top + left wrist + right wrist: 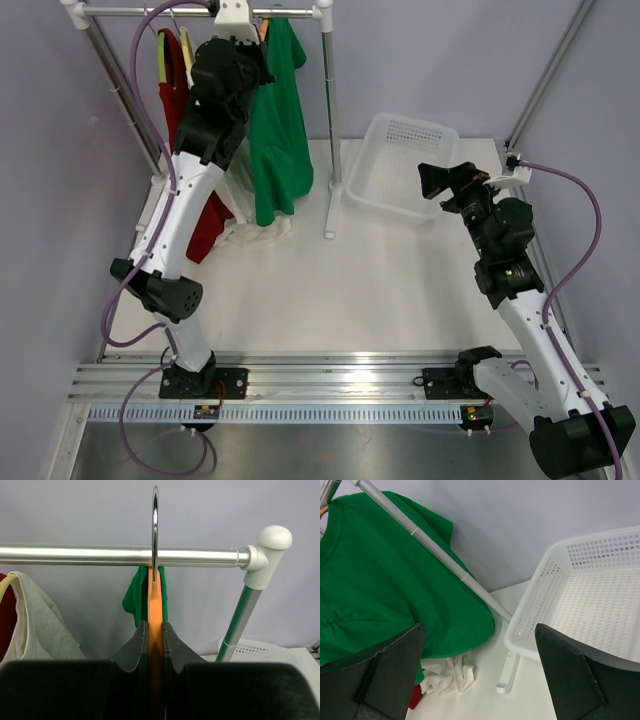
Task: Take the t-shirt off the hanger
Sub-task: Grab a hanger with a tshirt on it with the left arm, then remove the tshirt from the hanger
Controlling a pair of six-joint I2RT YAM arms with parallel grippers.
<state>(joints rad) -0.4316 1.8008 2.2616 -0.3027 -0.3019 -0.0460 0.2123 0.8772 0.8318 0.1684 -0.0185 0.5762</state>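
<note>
A white table (300,290) is seen from above, with a clothes rack at its far left; the rack's metal rail (100,555) runs level across the left wrist view; a green t-shirt (280,130) hangs from that rail near its right end, with its hem reaching down towards a white cloth (262,232) crumpled on the table; a red garment (175,90) and a cream one (35,620) hang further left on the same rail; a white mesh basket (535,600) is set to the right of the rack; the left gripper (155,627) is raised to the rail, and its jaws are pressed shut on the flat neck of an orange hanger (155,600), just below the rail; the hanger's silver hook (155,525) is looped over the rail; the right gripper (480,630) is held well apart from the shirt, near the basket, with its jaws spread wide and nothing between them; the step in hand is judged to be unhooking the hanger; it is best lifted straight up until the hook is clear of the rail, then drawn away from the neighbouring garments; the clamp on the neck should be kept firm so that the hanger is not allowed to swivel; the free gripper is best brought to the shirt's lower edge
</note>
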